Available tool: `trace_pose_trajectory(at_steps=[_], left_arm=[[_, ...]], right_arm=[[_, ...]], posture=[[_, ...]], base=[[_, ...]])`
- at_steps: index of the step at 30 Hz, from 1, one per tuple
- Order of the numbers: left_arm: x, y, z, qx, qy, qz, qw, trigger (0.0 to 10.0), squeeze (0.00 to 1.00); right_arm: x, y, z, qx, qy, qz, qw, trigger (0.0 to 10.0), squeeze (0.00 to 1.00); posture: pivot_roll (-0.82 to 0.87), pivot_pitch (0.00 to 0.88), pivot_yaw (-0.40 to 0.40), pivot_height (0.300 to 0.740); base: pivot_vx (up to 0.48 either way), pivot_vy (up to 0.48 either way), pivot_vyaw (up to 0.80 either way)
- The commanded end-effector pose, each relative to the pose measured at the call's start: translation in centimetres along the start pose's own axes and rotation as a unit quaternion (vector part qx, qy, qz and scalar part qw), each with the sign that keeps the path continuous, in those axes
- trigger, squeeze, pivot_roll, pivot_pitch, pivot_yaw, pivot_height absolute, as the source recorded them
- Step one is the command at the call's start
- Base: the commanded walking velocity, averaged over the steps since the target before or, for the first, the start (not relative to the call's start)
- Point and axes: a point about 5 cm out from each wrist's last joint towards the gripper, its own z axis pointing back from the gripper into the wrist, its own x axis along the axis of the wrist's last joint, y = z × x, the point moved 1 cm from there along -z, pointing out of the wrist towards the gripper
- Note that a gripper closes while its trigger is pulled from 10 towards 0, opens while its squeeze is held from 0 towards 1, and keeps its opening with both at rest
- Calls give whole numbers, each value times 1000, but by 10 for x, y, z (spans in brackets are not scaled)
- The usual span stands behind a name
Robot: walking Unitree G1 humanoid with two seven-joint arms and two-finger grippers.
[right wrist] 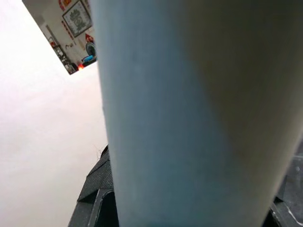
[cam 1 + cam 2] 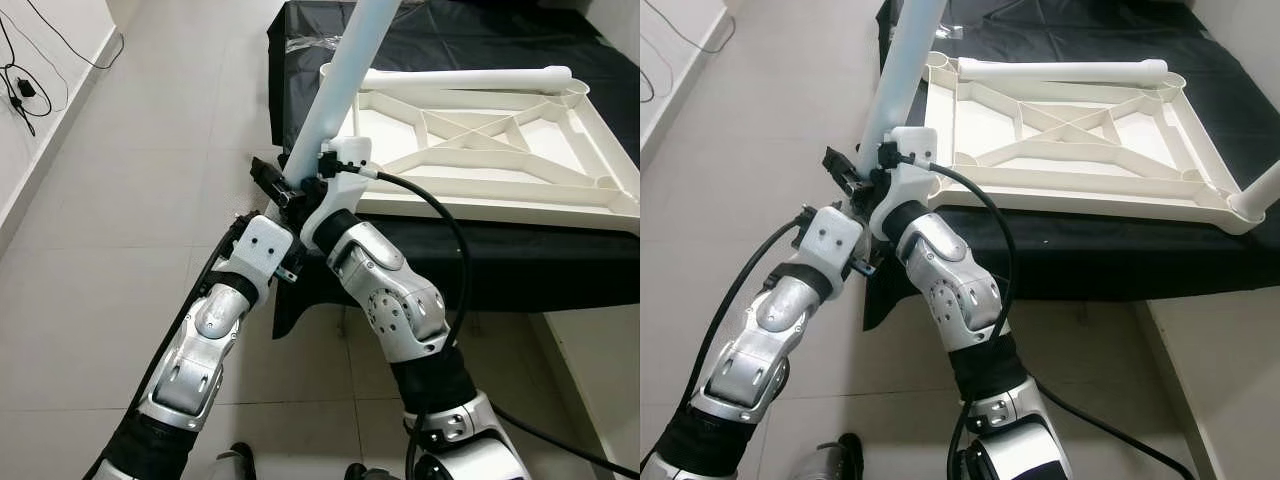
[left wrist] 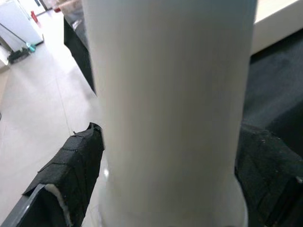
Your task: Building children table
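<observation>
A white table top point(image 2: 500, 203) lies upside down on a black-covered surface point(image 2: 520, 262), its ribbed underside facing up. A long white table leg point(image 2: 335, 90) is held at a slant in the air off the top's left side. Both grippers hold its lower end: my left gripper point(image 2: 278, 186) from the left, my right gripper point(image 2: 328, 172) from the right, each shut on the leg. In the left wrist view the leg point(image 3: 170, 94) stands between two black padded fingers point(image 3: 71, 165). Close up in the right wrist view, the leg point(image 1: 189, 113) hides most of the scene.
A second white leg point(image 2: 470, 77) lies along the top's far edge. Another leg end point(image 2: 1260, 190) pokes up at the near-right corner. Tiled floor point(image 2: 150, 150) spreads to the left, with a black cable point(image 2: 20, 85) by the wall.
</observation>
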Motion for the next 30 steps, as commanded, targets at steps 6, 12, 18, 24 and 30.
trace_pose_trajectory(at_steps=[6,12,18,24,30], left_arm=[[-7,1,-1,-3,19,0,1000,10000,0],[-8,1,-3,-5,15,3,1000,0,0],[-8,1,-3,-4,12,2,1000,0,0],[-9,4,-1,4,12,-7,1000,0,0],[-6,7,9,3,3,22,1000,10000,0]], right_arm=[[-4,20,-1,26,-10,-44,999,10000,0],[-4,23,0,34,-9,-44,998,10000,0],[-6,27,2,43,-6,-45,998,10000,0],[-10,24,2,31,4,-16,999,10000,0],[-13,14,0,41,7,0,999,10000,1000]], posture=[[46,230,-35,740],[42,226,-32,740],[42,229,-33,740],[42,229,-33,740],[48,229,-29,740]], base=[[0,0,0],[0,0,0],[0,0,0],[0,0,0],[0,0,0]])
